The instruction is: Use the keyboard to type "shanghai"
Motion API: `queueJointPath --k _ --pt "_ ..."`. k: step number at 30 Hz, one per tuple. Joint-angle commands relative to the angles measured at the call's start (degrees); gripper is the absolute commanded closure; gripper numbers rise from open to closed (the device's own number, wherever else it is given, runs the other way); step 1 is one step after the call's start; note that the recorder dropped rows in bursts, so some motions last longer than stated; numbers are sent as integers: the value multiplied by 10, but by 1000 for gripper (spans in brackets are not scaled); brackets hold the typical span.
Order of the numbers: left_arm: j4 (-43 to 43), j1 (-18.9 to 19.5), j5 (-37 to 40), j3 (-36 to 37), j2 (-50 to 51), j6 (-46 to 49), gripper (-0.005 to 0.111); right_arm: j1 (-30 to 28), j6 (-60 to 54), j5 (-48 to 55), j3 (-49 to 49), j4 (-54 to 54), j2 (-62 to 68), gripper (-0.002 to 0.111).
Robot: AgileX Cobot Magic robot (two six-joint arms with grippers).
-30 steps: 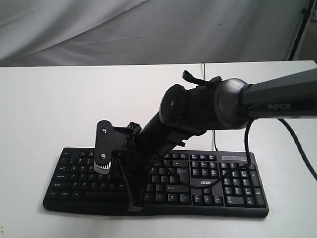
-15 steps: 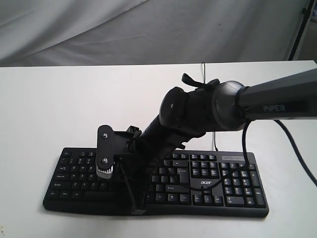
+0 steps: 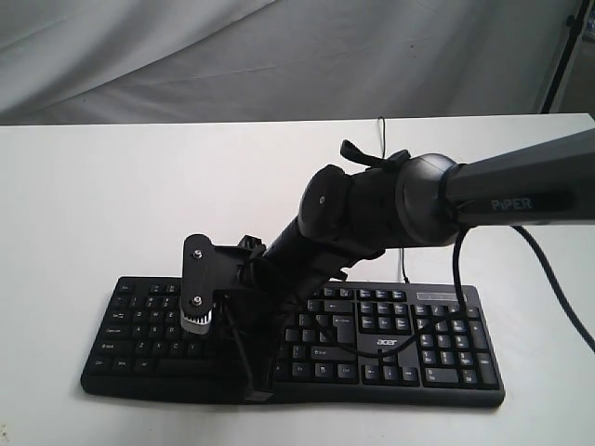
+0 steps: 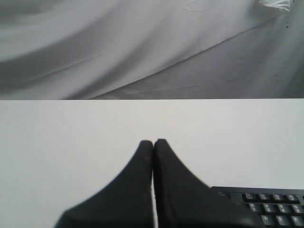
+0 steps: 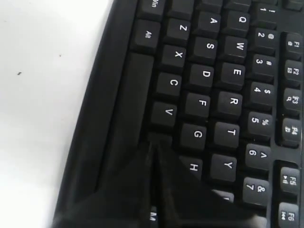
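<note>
The black keyboard [image 3: 446,346] lies along the front of the white table [image 3: 112,195]. My right arm reaches across it from the right. My right gripper [image 3: 257,391] is shut and points down at the keyboard's bottom letter row, near the front edge. In the right wrist view the keyboard [image 5: 205,72] fills most of the frame, and the right gripper [image 5: 153,145] has its closed tips on the key just past V, beside the space bar; G and H lie alongside. My left gripper [image 4: 153,142] is shut over bare table, with a corner of the keyboard [image 4: 270,205] beside it.
The keyboard's thin black cable [image 3: 379,127] runs toward the back of the table. The right arm's own cable [image 3: 457,279] hangs over the number pad. A grey cloth backdrop [image 3: 279,56] hangs behind the table. A dark stand leg [image 3: 561,56] is at the far right.
The right gripper sits a little lower. The keyboard has not moved.
</note>
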Motion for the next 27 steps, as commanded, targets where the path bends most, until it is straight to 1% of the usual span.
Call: queueJointPath --k 1,27 --pt "-2 -2 -1 0 2 -1 106 -5 -6 -3 3 0 -1 108" --pt "-2 -2 -1 0 2 -1 106 -6 -2 -3 3 -12 -1 108"
